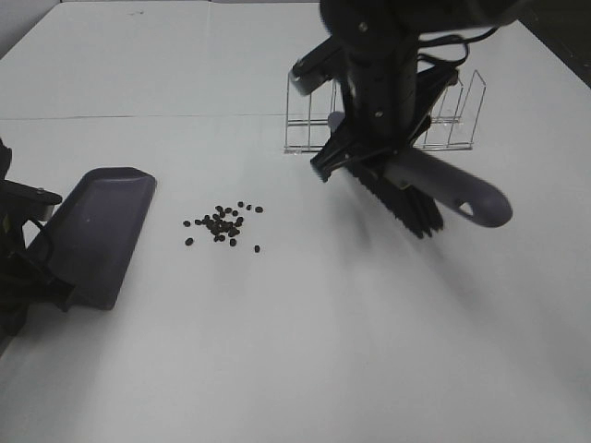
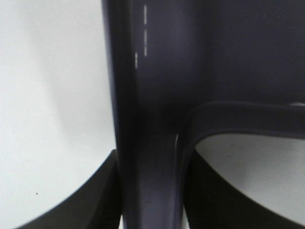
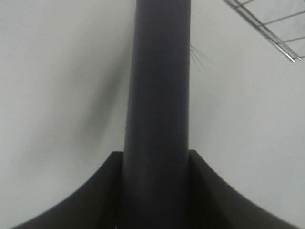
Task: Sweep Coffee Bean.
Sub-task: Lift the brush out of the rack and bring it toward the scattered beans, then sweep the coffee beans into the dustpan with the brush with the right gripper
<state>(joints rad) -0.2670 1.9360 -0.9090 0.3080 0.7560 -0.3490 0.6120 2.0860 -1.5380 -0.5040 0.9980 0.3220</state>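
Observation:
Several tiny dark coffee beans (image 1: 223, 222) lie in a loose cluster on the white table, left of centre. A grey dustpan (image 1: 100, 233) rests on the table to their left, its open edge toward them. My left gripper (image 1: 28, 268) is shut on the dustpan's handle (image 2: 147, 191) at the left edge. My right gripper (image 1: 365, 161) is shut on the grey handle of the brush (image 1: 434, 189) and holds it above the table, right of the beans, with its black bristles (image 1: 402, 208) pointing down. The handle runs up the middle of the right wrist view (image 3: 157, 119).
A clear wire-framed rack (image 1: 443, 115) stands behind the right arm; its corner shows in the right wrist view (image 3: 276, 28). The white table (image 1: 323, 351) stretches in front of the beans and brush.

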